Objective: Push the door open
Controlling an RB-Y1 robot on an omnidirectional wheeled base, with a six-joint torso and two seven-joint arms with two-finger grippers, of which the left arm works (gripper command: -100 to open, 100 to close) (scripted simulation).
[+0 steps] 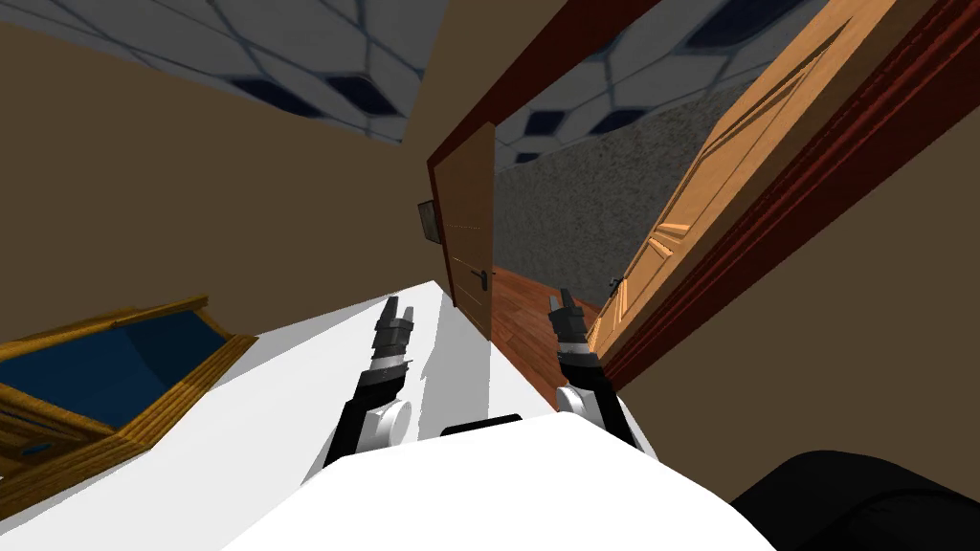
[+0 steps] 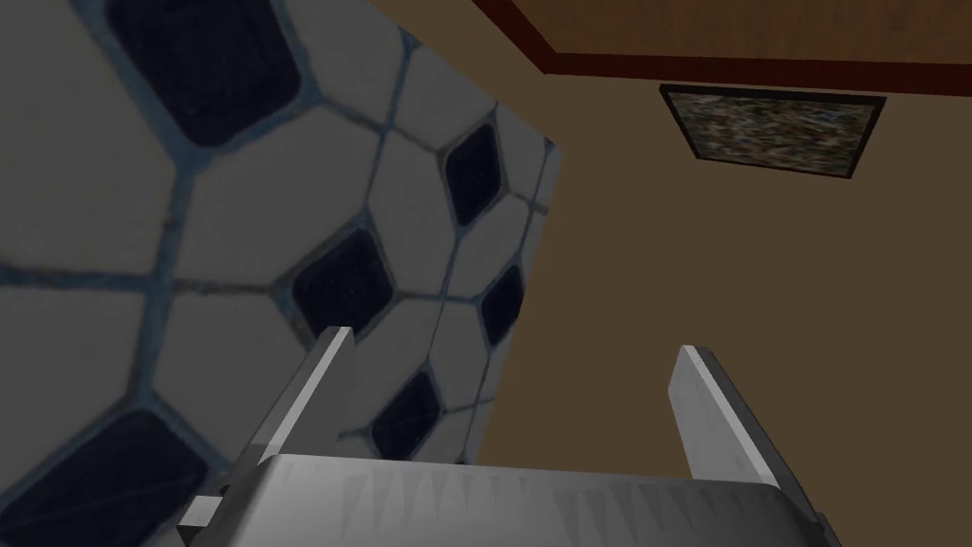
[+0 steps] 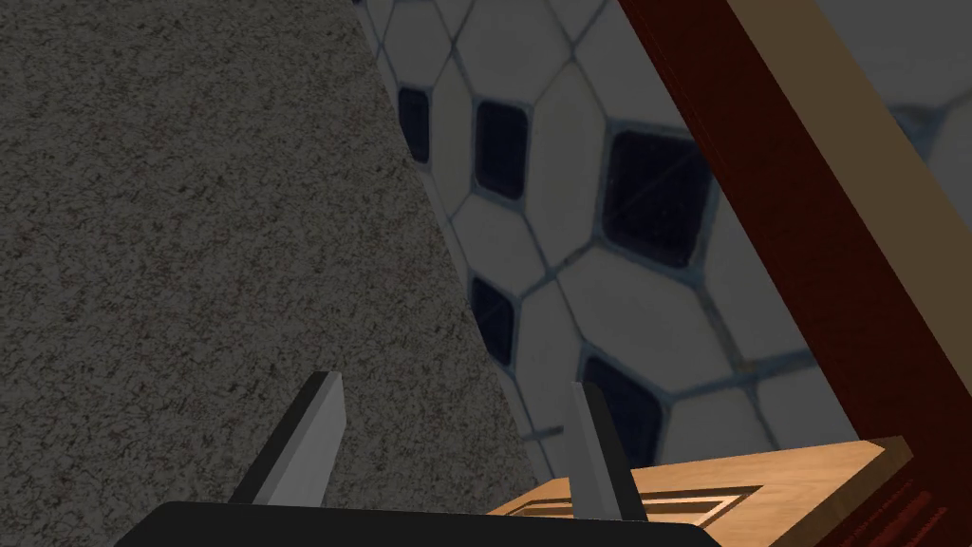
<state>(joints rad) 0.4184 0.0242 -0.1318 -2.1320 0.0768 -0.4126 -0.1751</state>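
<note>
Two door leaves hang in a dark red frame. The darker brown door on the left stands nearly edge-on, with a dark handle. To the right, the lighter panelled door is swung wide, and its handle is just right of my right gripper. That gripper is open and empty, pointing through the gap with the light door's edge beside one finger. My left gripper is raised to the left of the brown door, open and empty.
Beyond the doorway lie a wood floor and a grey speckled wall. A wooden frame with a blue panel is low on my left. A small dark picture hangs by the brown door. A black shape sits at bottom right.
</note>
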